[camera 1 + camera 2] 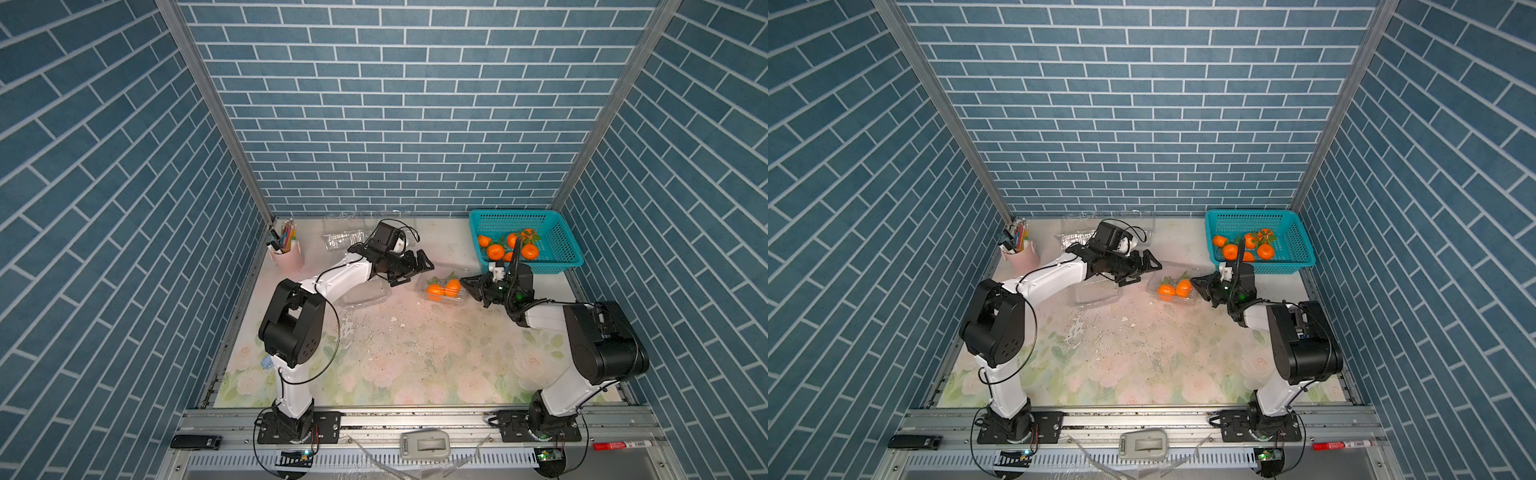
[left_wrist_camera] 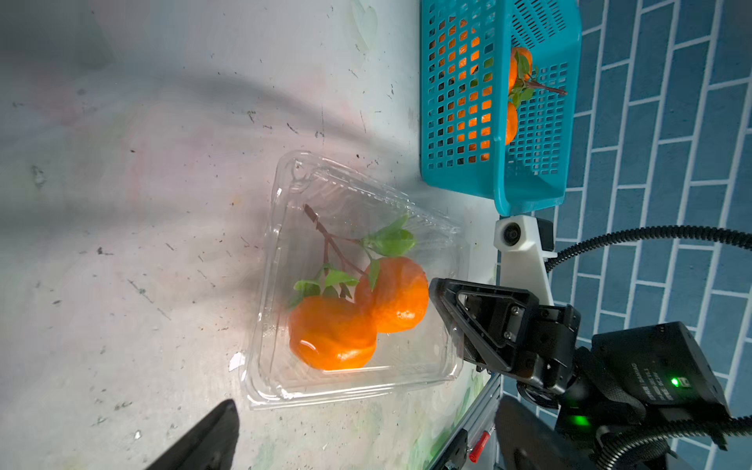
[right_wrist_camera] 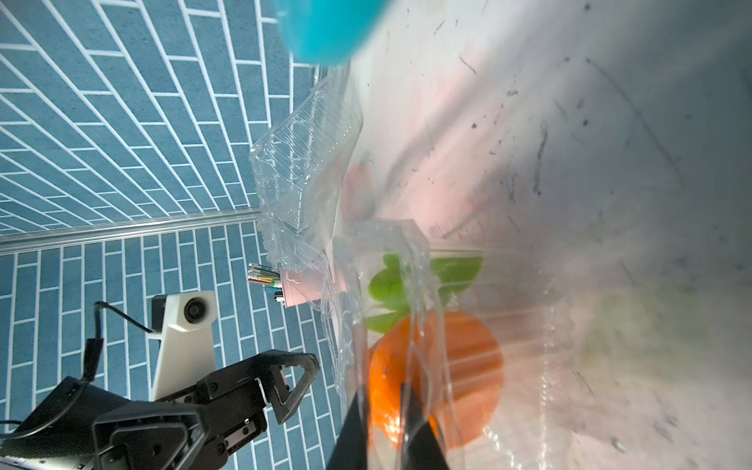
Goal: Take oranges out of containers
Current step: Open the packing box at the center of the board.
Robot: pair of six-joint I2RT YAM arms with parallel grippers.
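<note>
A clear container (image 1: 460,301) (image 1: 1192,300) (image 2: 350,191) sits mid-table with its lid down and two leafy oranges (image 1: 444,289) (image 1: 1175,289) (image 2: 331,333) inside. My right gripper (image 1: 466,283) (image 1: 1197,282) (image 3: 384,427) is shut on the container's right-hand edge, with clear plastic pinched between its fingers and an orange (image 3: 460,366) just behind. My left gripper (image 1: 414,270) (image 1: 1141,273) (image 2: 366,439) is open and holds nothing. It hovers just left of the container without touching it.
A teal basket (image 1: 557,245) (image 1: 1293,245) (image 2: 500,171) at the back right holds several oranges. Empty clear containers (image 1: 368,296) lie at the back (image 1: 345,240) (image 3: 305,162) and under the left arm. A pink pen cup (image 1: 289,261) stands at the back left.
</note>
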